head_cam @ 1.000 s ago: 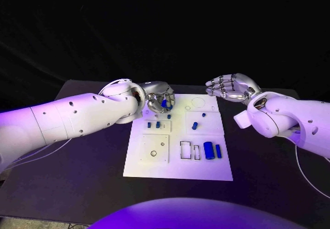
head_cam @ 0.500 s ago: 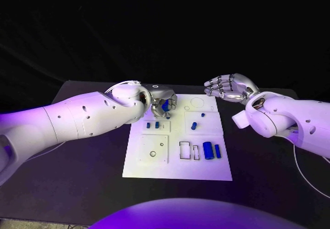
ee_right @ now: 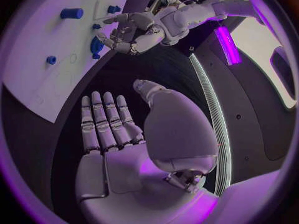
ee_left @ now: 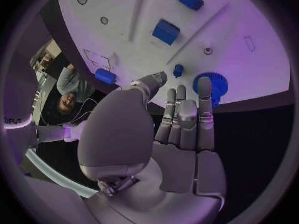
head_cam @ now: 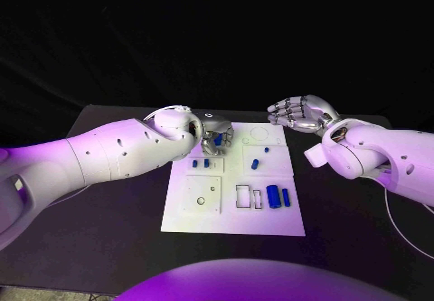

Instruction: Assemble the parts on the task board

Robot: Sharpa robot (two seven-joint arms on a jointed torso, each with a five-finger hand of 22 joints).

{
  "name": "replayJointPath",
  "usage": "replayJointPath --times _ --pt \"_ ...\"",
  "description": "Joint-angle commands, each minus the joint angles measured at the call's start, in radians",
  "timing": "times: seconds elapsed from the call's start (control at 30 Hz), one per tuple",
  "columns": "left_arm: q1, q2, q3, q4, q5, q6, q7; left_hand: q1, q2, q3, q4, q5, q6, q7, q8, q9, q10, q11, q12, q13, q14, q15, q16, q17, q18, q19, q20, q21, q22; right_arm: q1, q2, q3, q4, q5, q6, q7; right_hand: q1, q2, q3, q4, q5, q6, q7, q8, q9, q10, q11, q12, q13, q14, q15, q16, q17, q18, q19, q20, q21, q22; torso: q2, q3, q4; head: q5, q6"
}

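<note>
— So where did I have the gear [ee_left: 211, 86]?
— Just beyond my left hand [head_cam: 214, 135], fingers apart and empty, at the board's [head_cam: 233, 219] far edge. My right hand [head_cam: 301, 114] hung farther off, also spread.

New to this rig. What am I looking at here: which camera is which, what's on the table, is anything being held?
It is a two-armed robot with silver many-fingered hands at a black table. The square picture comes from a camera on its head, looking down. The two round pictures come from fisheye cameras at each wrist, behind that arm's own hand.

In the middle lies a white task board with small blue parts lying on it or standing in it.

The left hand is over the board's far end, its fingers at a blue gear-like part; whether it grips that part I cannot tell. The right hand is off the board's far right corner, fingers apart, holding nothing.
</note>
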Motion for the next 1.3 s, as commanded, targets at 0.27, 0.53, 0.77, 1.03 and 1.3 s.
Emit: replayJointPath --times 0.27,0.53,0.77,1.03,1.3 --pt "-0.011 0.017 0.001 -0.019 -0.011 0.037 -0.011 0.0 0.012 0.013 -0.01 0.014 0.032 0.008 -0.009 -0.003 0.028 0.002 -0.002 -0.012 0.011 0.004 0.013 0.004 0.016 0.008 0.001 0.011 0.012 0.0 0.002 0.0 0.003 -0.008 0.009 0.013 0.008 0.001 0.002 -0.001 0.007 0.004 0.095 0.004 -0.002 0.006 -0.001 0.004 -0.001 0.005 0.0 0.001 -0.002 -0.004 0.003 0.001 0.002 -0.002 -0.001 0.0006 -0.0007 0.001 -0.002" --pt "-0.016 0.02 0.001 -0.031 -0.008 0.047 -0.016 0.003 0.016 0.019 -0.013 0.019 0.038 0.009 -0.014 -0.005 0.035 0.003 -0.006 -0.017 0.014 0.005 0.017 0.009 0.016 0.009 0.002 0.013 0.017 0.0 -0.001 0.0 0.004 -0.008 0.008 0.013 0.008 0.001 0.002 -0.001 0.007 0.004 0.095 0.004 -0.002 0.006 -0.001 0.004 -0.001 0.005 0.0 0.001 -0.002 -0.004 0.003 0.001 0.002 -0.002 -0.001 0.0007 0.0008 -0.002 0.0" --pt "-0.019 0.025 0.001 -0.043 -0.005 0.052 -0.016 0.007 0.021 0.026 -0.018 0.019 0.045 0.01 -0.02 -0.006 0.038 0.004 -0.012 -0.024 0.015 0.007 0.021 0.01 0.016 0.009 0.003 0.015 0.022 0.0 -0.002 0.0 0.006 -0.008 0.008 0.013 0.008 0.001 0.002 -0.001 0.007 0.004 0.095 0.004 -0.002 0.006 -0.001 0.004 -0.001 0.005 0.0 0.001 -0.002 -0.004 0.003 0.001 0.002 -0.002 0.0 -0.0002 0.0001 -0.004 0.0" --pt "-0.025 0.031 0.001 -0.054 -0.001 0.05 -0.018 0.012 0.031 0.034 -0.024 0.015 0.051 0.012 -0.027 -0.008 0.044 0.005 -0.018 -0.032 0.016 0.01 0.024 0.009 0.015 0.009 0.005 0.019 0.03 0.0 -0.002 0.0 0.006 -0.008 0.008 0.014 0.008 0.001 0.002 -0.001 0.007 0.004 0.095 0.004 -0.002 0.006 -0.001 0.004 -0.001 0.005 0.0 0.001 -0.002 -0.004 0.003 0.001 0.002 -0.002 0.0 -0.0001 0.0006 -0.005 -0.002" --pt "-0.026 0.035 0.001 -0.062 0.009 0.06 -0.023 0.024 0.062 0.054 -0.042 -0.02 0.08 0.016 -0.035 -0.008 0.075 0.004 -0.026 -0.047 0.035 0.017 0.042 0.031 0.015 0.011 0.011 0.032 0.052 0.0 -0.002 0.0 0.005 -0.009 0.008 0.013 0.004 0.0 0.001 0.0 0.009 0.003 0.095 0.004 -0.003 0.006 -0.001 0.003 -0.002 0.005 0.0 0.0 -0.003 -0.004 0.004 0.001 0.002 -0.004 -0.001 -0.0002 0.0011 -0.004 -0.002"
